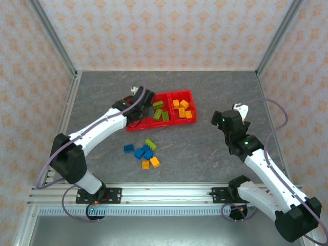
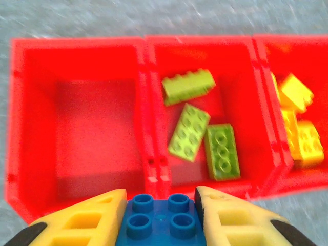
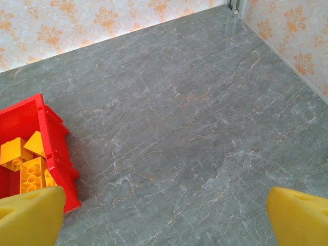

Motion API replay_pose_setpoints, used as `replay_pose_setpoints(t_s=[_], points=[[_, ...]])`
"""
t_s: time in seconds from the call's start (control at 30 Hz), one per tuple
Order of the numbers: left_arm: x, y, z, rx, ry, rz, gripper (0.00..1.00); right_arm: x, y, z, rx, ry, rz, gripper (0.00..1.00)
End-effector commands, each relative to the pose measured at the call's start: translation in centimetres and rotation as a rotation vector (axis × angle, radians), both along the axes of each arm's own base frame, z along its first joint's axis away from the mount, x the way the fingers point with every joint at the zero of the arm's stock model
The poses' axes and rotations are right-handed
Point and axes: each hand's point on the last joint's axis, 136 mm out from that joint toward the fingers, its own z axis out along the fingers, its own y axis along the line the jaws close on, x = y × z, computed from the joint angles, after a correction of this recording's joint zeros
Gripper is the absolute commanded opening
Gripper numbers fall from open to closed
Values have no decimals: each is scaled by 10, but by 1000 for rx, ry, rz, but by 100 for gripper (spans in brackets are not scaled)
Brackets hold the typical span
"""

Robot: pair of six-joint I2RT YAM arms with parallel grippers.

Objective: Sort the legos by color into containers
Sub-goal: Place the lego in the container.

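One chunky blue plastic brick is sitting squeezed in the left pincer, at the bottom middle of the left wrist picture. It is hanging near the front wall of the red plastic tray, in line with the thin wall between the left box and the middle box holding three lime green bricks. Letting go here is looking risky: the brick might be hitting that wall and tumbling in with the greens, or bouncing onto the grey counter. The right pincer is gaping wide, grasping nothing.
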Motion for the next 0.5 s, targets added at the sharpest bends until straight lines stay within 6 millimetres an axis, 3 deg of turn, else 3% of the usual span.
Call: replay_pose_setpoints(t_s=[0.0, 0.2, 0.47], points=[[21, 32, -3, 50, 2, 91, 34, -4, -10, 3, -16, -12, -42, 100], [48, 46, -30, 37, 64, 116, 33, -6, -11, 1, -14, -10, -45, 100], [52, 45, -49, 40, 104, 96, 44, -7, -12, 3, -27, -9, -46, 100]])
